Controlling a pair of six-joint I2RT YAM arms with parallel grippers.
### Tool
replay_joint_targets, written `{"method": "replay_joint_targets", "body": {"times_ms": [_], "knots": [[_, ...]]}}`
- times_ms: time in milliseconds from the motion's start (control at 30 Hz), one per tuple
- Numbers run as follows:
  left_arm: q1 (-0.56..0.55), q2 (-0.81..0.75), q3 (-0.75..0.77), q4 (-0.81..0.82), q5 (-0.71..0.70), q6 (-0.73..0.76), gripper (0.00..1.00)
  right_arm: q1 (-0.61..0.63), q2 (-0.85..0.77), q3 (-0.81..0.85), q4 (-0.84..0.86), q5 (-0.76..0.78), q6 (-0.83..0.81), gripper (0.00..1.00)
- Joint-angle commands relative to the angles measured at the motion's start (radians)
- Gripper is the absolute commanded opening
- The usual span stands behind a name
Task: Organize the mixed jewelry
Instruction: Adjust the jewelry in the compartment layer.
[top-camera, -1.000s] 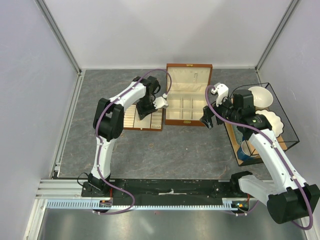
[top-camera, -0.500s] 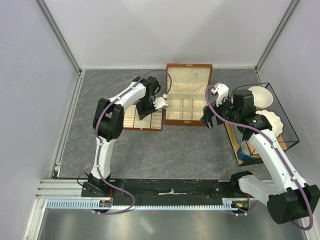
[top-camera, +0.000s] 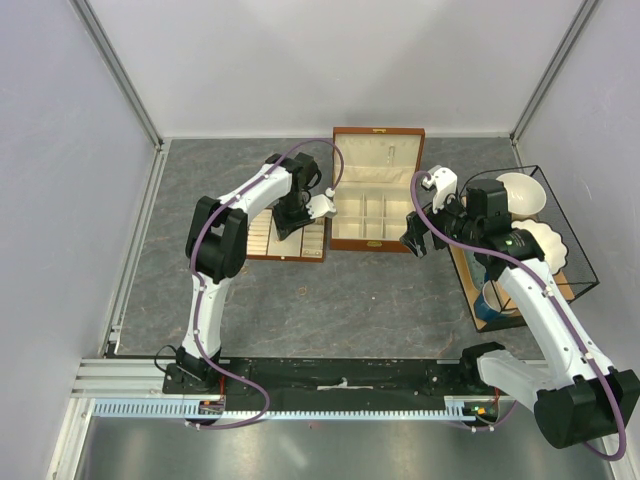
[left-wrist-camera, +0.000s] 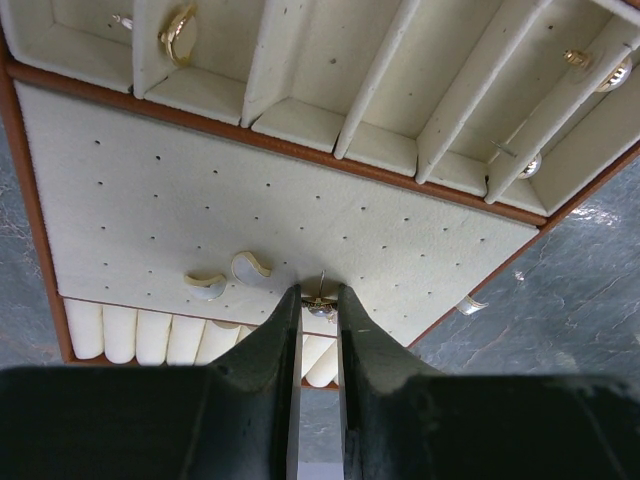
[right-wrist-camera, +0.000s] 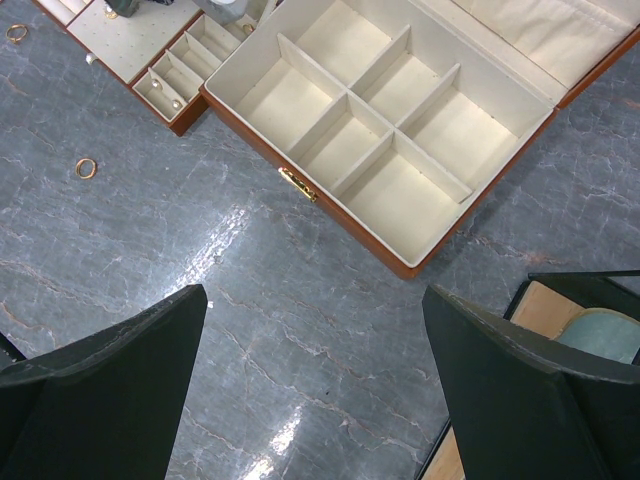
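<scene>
L gripper (left-wrist-camera: 320, 303) clamped on tiny silver stud earring (left-wrist-camera: 320, 311) w/ thin pin, over cream perforated pad of brown-rimmed tray (left-wrist-camera: 130, 190). Two pale curved metal pieces (left-wrist-camera: 250, 268) lie just left of its tips, on pad. R gripper (right-wrist-camera: 314, 292) wide apart, holding nothing, above grey marbled table (right-wrist-camera: 300, 340); small copper ring (right-wrist-camera: 86, 167) on table ahead-left, open brown wooden box (right-wrist-camera: 380, 130) ahead.

This is a robotics lab test cell. Plain pale walls (top-camera: 330, 60), framed by aluminium posts (top-camera: 118, 72), box in a grey stone-patterned counter (top-camera: 350, 300) on the left, right and far sides. A white left arm (top-camera: 205, 300) and right arm (top-camera: 550, 320) are bolted to a black base rail (top-camera: 340, 372) at the near edge. Purple cables (top-camera: 300, 144) loop along them, and a slotted cable duct (top-camera: 150, 408) runs in front.
</scene>
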Motion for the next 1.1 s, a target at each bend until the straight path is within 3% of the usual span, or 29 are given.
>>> {"method": "replay_joint_targets", "body": {"times_ms": [0, 400, 1067], "knots": [[0.009, -0.024, 0.007, -0.015, -0.015, 0.038, 0.02, -0.004, -0.012, 0.003, 0.02, -0.01, -0.004, 0.98], [-0.007, 0.011, 0.077, -0.066, -0.038, 0.044, 0.02, -0.002, -0.005, 0.007, 0.018, -0.012, -0.004, 0.98], [-0.017, 0.027, 0.073, -0.066, 0.003, 0.041, 0.02, -0.002, -0.018, -0.001, 0.02, -0.007, -0.005, 0.98]]}}
